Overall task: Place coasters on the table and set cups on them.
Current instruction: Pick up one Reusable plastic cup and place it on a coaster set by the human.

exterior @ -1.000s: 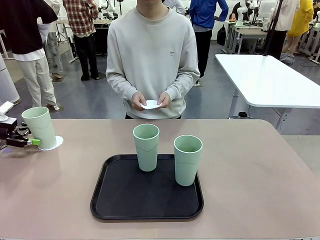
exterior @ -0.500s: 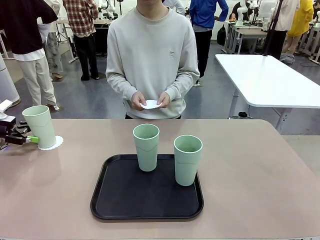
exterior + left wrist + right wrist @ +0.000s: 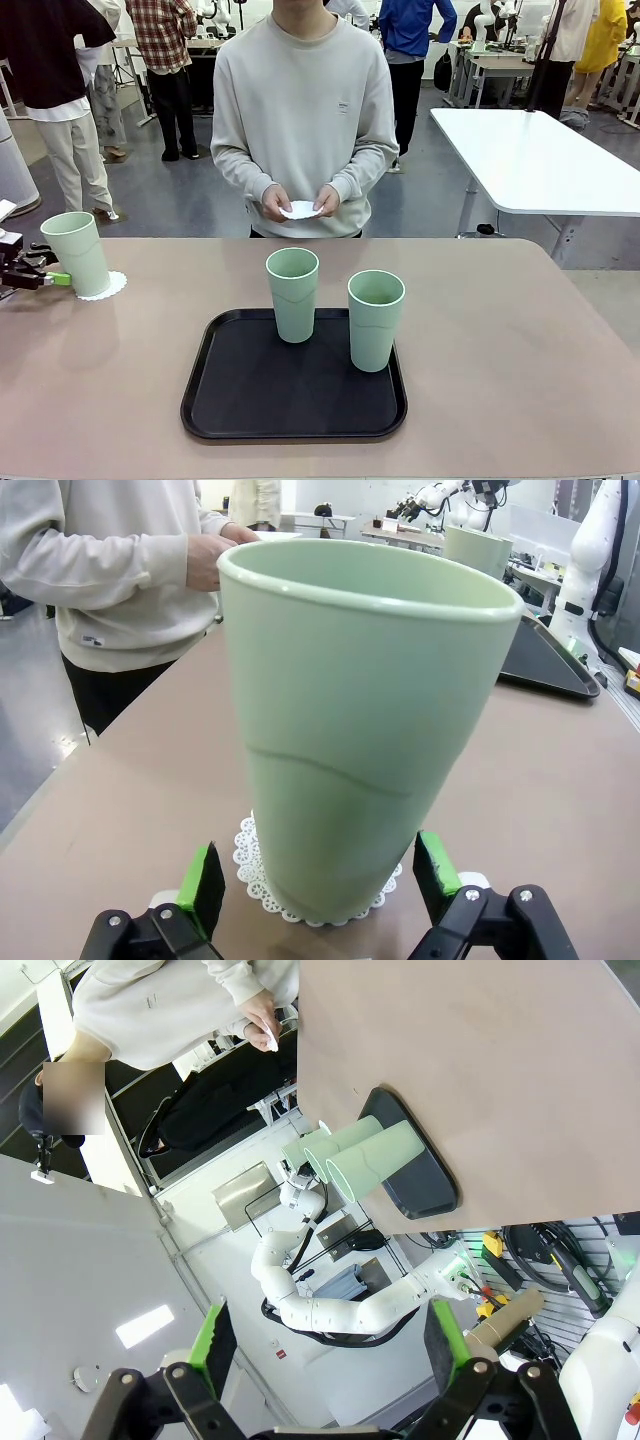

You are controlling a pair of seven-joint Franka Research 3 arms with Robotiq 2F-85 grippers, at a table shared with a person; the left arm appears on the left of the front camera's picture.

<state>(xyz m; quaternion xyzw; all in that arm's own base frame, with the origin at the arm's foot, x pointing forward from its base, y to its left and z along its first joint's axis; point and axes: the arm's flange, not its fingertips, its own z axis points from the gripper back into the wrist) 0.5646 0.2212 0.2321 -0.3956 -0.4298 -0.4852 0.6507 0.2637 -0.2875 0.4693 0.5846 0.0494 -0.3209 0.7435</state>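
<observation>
Tipping hazard — left gripper (image 3: 52,279) stands open astride tall pale mint-green plastic tumbler (image 3: 360,710), seated on white lacy paper doily (image 3: 252,864) at left edge of tan tabletop (image 3: 500,330) — a skewed pull-back could clip it.

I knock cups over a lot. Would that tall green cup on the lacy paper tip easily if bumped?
Probably. The cup is tall and narrower at its base than its rim, so a high bump could tip it. It looks like empty plastic, so likely light. The thin paper coaster underneath might slide on the smooth table.
</observation>
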